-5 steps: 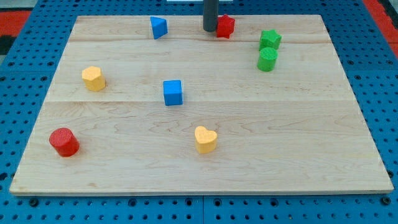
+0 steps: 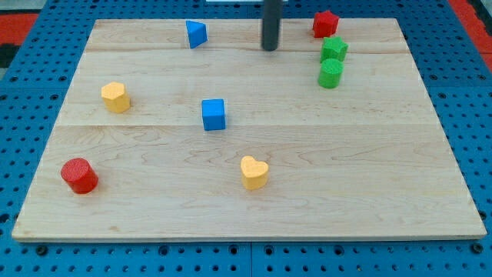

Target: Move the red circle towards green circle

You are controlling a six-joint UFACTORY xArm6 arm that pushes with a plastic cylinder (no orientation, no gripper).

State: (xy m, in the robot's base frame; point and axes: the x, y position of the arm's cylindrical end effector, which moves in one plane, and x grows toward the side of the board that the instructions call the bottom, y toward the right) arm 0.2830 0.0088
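The tabletop (image 2: 254, 196), a pale wooden board on a blue pegboard, is being viewed from its near edge. No pincer is being carried by this arm, so no open or shut state can be told; only a dark rod is being shown, with my tip (image 2: 269, 48) being held near the far edge, about midway along it. My tip is being kept well apart from every block: the blue triangle (image 2: 196, 34) is lying toward the far-left side of it, the red star-like block (image 2: 325, 24) toward the far-right corner.

The red circle (image 2: 79, 175) is being seen near the near-left corner, upright, untouched. The green circle (image 2: 330, 74) is being seen near the far-right corner, touching or just beside the green star (image 2: 334, 49) behind it; which of the two cannot be told. The yellow hexagon-like block (image 2: 115, 97) is sitting by the left edge, the blue cube (image 2: 214, 114) near the middle, the yellow heart (image 2: 254, 172) nearer the near edge.

Judged state: task is not yet being started, the red circle being far from its goal. To be done well, my tip is to be brought round to the near-left side of the red circle, behind it on the line to the green circle. The push is to be aimed diagonally, passing between the blue cube and the yellow heart. Off-centre contact is to be avoided, or the circle is likely to be slipping sideways.
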